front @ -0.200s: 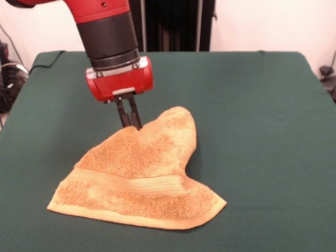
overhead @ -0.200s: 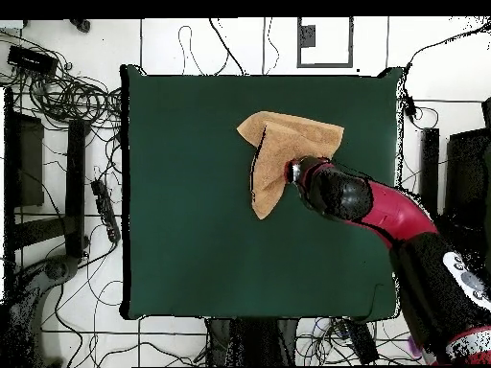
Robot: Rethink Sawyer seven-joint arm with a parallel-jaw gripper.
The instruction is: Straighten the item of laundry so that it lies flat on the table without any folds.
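The item of laundry is a golden-orange terry towel lying crumpled on the table, with a woven band running across its near part. Its far side is folded and rises to a peak on the left and a rounded lobe on the right. My gripper comes down at a slant onto that peak, its dark fingers close together and shut on the towel's raised edge. From overhead, the towel lies in the table's upper right part. The arm's wrist covers the towel's right edge and hides the fingers.
Green cloth spreads wide on every side of the towel. Cables and equipment lie on the floor beyond the table's edges. The red and black arm reaches in over the table's lower right corner in the overhead view.
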